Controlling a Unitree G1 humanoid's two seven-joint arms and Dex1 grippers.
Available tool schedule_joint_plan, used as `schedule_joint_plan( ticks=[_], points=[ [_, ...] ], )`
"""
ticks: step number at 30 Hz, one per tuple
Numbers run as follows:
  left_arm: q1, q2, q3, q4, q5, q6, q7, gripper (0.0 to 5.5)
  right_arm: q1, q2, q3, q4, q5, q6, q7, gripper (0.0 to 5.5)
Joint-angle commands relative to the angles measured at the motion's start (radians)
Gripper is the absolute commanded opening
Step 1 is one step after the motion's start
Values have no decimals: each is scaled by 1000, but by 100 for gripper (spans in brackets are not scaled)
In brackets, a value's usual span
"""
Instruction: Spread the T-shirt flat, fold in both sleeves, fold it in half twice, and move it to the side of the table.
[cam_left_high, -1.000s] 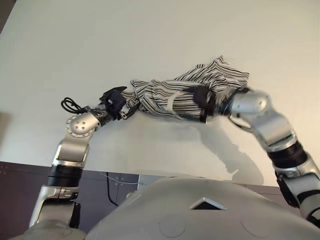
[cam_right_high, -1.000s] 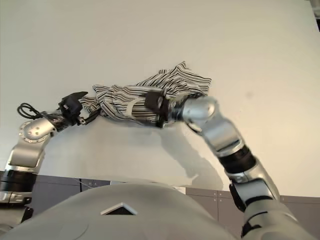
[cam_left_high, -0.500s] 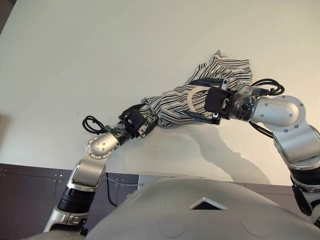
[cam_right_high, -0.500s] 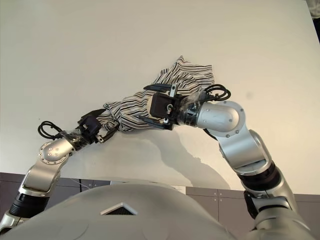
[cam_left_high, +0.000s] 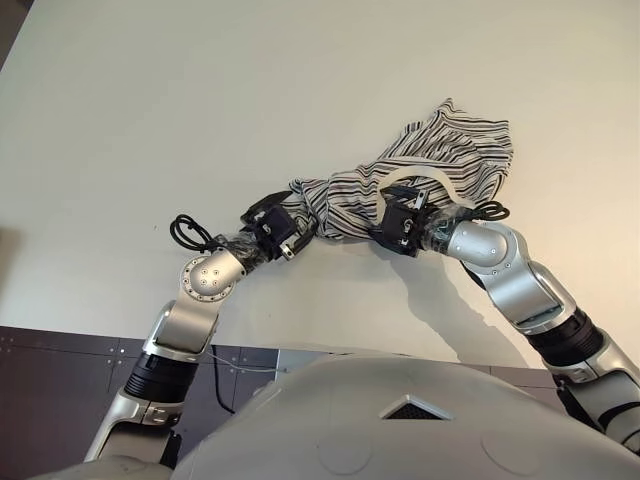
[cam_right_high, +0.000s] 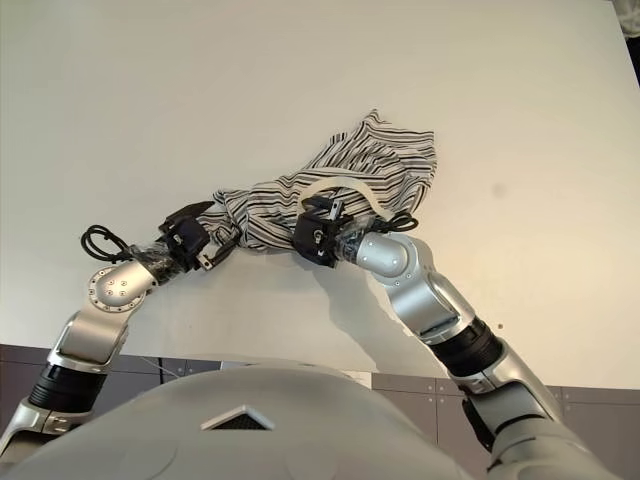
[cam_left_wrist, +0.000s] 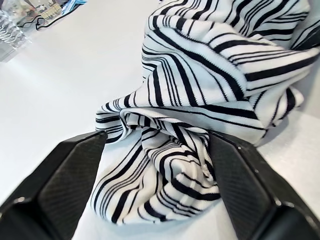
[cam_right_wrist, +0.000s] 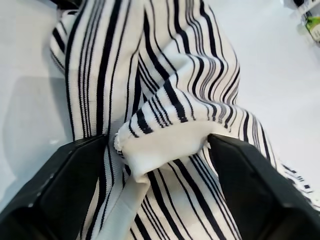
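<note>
We see the striped T-shirt (cam_left_high: 440, 150) lying crumpled on the white table (cam_left_high: 150, 100). It is in the near half, roughly midway between the left and right edges and set back from the near edge. It is not spread flat. The cloth is drawn into a long, rumpled bundle that runs from a narrow twisted end on the left to a broader, puffed heap on the right, farther from the near edge. No sleeve can be told apart in the folds.

The left gripper (cam_left_high: 298, 222) sits at the narrow left end of the bundle. In the left wrist view its dark fingers (cam_left_wrist: 75, 170) stand wide, one on each side of a wad of striped cloth that fills most of the gap and rests on the table. We cannot tell whether the fingers press on the cloth.

The right gripper (cam_left_high: 408, 203) is at the side of the shirt that faces the near edge, just beside the middle of the bundle. In the right wrist view its fingers (cam_right_wrist: 70, 185) are also spread wide, with a folded white hem and striped fabric lying between them. A pale ribbed neckband (cam_left_high: 440, 178) arches in a loop over this gripper.

The two grippers are near each other, joined by the short stretch of twisted cloth between them. A small dark mark (cam_right_high: 497, 188) shows on the table right of the shirt, apart from it.
</note>
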Motion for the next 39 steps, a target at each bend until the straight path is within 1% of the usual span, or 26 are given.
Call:
schedule_joint_plan(
  ticks=[1, 4, 7, 10, 13, 16, 18, 20, 21, 22, 24, 26, 27, 28, 31, 33, 34, 37, 39],
  points=[
    [38, -11, 0, 69, 63, 77, 48, 367, 60, -166, 61, 28, -109, -92, 98, 374],
    [52, -38, 58, 66, 33, 119, 95, 367, 118, -282, 16, -50, -84, -171, 165, 374],
    [34, -54, 125, 119, 29, 168, 148, 367, 142, -359, -31, -99, -30, -218, 245, 374],
    [-79, -44, 156, 287, 74, 168, 208, 367, 145, -396, -37, -70, -37, -261, 301, 374],
    [-208, -28, 195, 454, 95, 97, 280, 367, 135, -383, -29, -59, -44, -282, 331, 374],
    [-368, 8, 224, 595, 114, -124, 337, 367, 108, -329, -16, -23, -65, -314, 313, 374],
    [-441, 32, 230, 636, 117, -254, 325, 367, 85, -242, -54, -28, 16, -360, 259, 374],
    [-459, 49, 235, 618, 71, -327, 244, 367, 39, -133, -152, -78, 190, -259, 240, 374],
    [-461, 60, 233, 610, 52, -347, 196, 367, -4, -80, -205, -70, 242, -209, 212, 374],
    [-472, 68, 230, 611, 29, -357, 144, 367, -50, -28, -256, -33, 262, -165, 160, 374],
    [-512, 97, 224, 627, 1, -356, 36, 367, -135, 44, -334, 115, 243, -122, 40, 374],
    [-511, 137, 261, 580, -62, -306, -56, 367, -205, 85, -365, 284, 215, -101, -38, 374],
    [-499, 137, 273, 534, -107, -265, -96, 367, -229, 94, -350, 373, 177, -102, -71, 374],
    [-464, 131, 255, 467, -137, -223, -143, 367, -238, 87, -315, 469, 117, -113, -99, 374],
    [-303, 126, 115, 339, -107, -155, -259, 367, -199, 47, -226, 673, -29, -165, -160, 374],
    [-199, 161, 50, 325, -37, -165, -287, 367, -150, 31, -217, 682, -51, -193, -165, 374],
    [-157, 175, 44, 310, -22, -165, -292, 367, -134, 27, -224, 679, -51, -194, -171, 374],
    [-78, 225, 89, 284, -7, -196, -271, 367, -110, 23, -253, 719, -53, -171, -196, 374],
    [-38, 256, 125, 270, -14, -232, -271, 367, -113, 10, -266, 811, -69, -167, -230, 374]
  ],
)
